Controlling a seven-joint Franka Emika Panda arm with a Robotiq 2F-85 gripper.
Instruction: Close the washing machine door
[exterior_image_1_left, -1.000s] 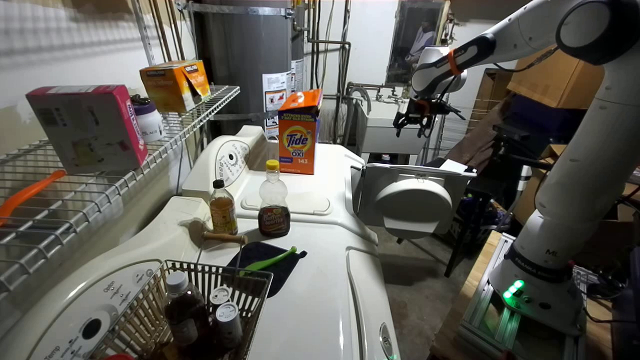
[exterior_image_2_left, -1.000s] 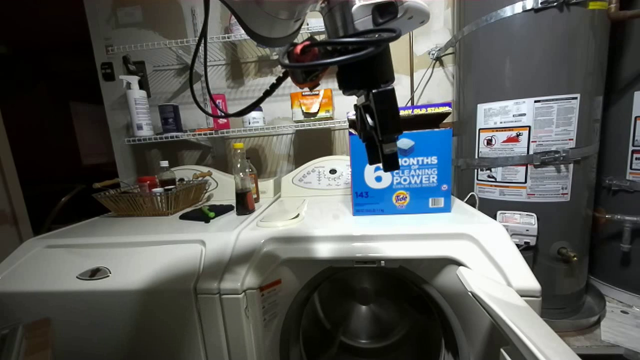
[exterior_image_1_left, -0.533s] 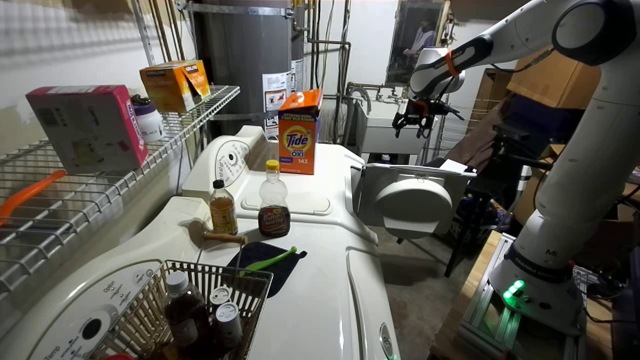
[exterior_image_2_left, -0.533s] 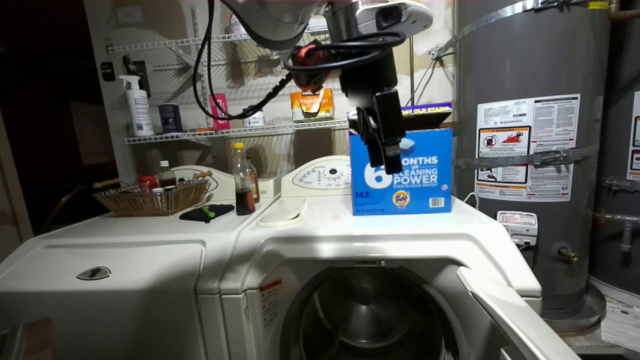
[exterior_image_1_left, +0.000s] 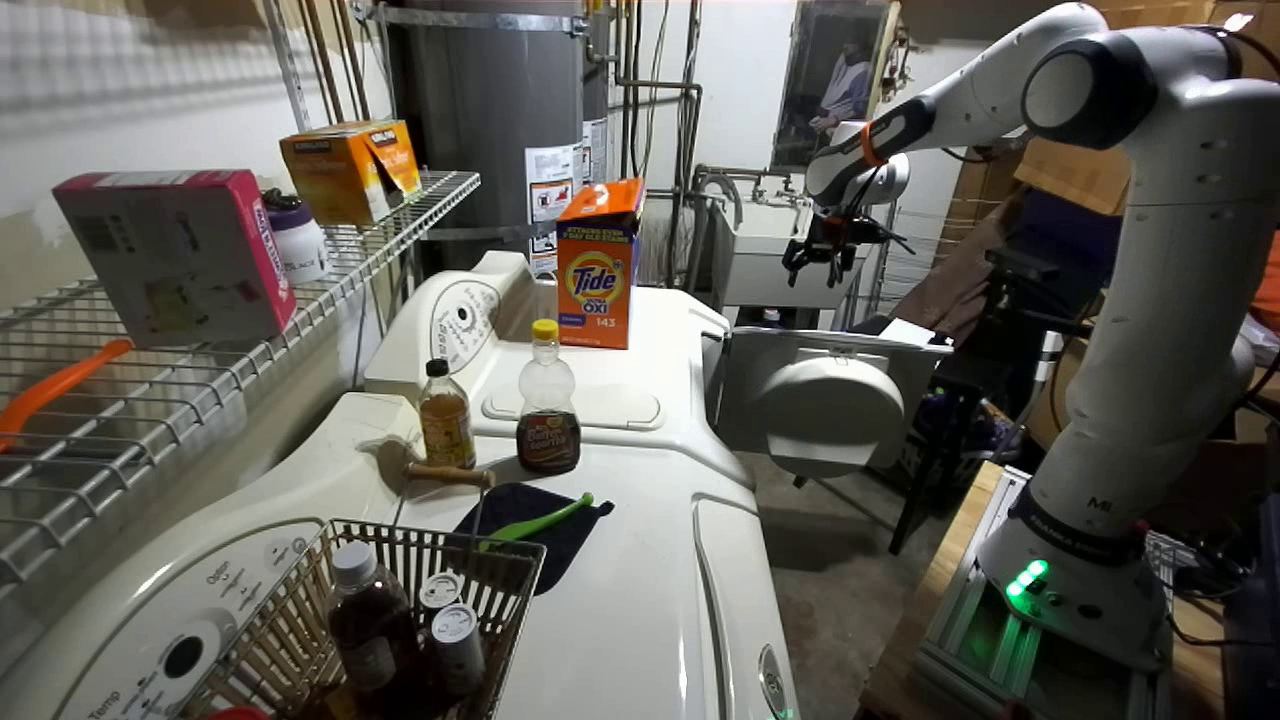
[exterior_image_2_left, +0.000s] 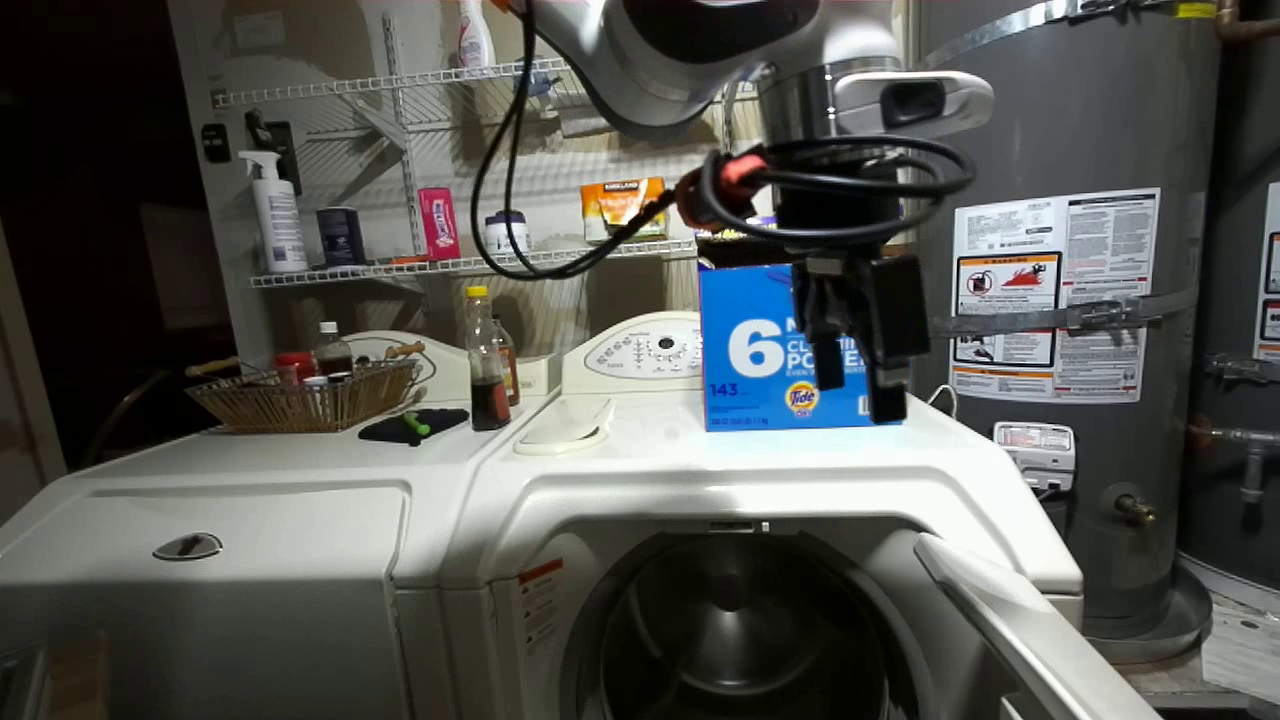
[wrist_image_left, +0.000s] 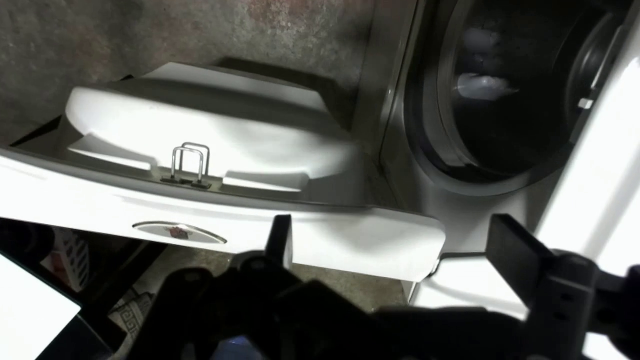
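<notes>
The washing machine door (exterior_image_1_left: 835, 412) swings wide out from the white washing machine (exterior_image_2_left: 640, 485), its bulging light-grey face showing in an exterior view. Its edge (exterior_image_2_left: 1035, 625) slants away at the lower right of an exterior view, beside the exposed dark drum (exterior_image_2_left: 730, 620). Above the hinge side of the door hangs my gripper (exterior_image_1_left: 812, 278), apart from it and from the machine top. In the wrist view my gripper (wrist_image_left: 392, 222) is open, fingers well spread with nothing between them; below lie the door's top edge (wrist_image_left: 350, 240) with its oval badge, a metal latch loop (wrist_image_left: 190, 165) and the drum opening.
A Tide box (exterior_image_1_left: 595, 280) stands on the machine top, behind my gripper in an exterior view. A grey water heater (exterior_image_2_left: 1060, 300) rises beside the machine. Bottles (exterior_image_1_left: 547, 430) and a wire basket (exterior_image_2_left: 310, 400) sit on the neighbouring appliance. A wire shelf (exterior_image_1_left: 340, 270) lines the wall.
My gripper has come lower, moving right in an exterior view and slightly left in an exterior view, with the arm's elbow dropping. The door has not moved.
</notes>
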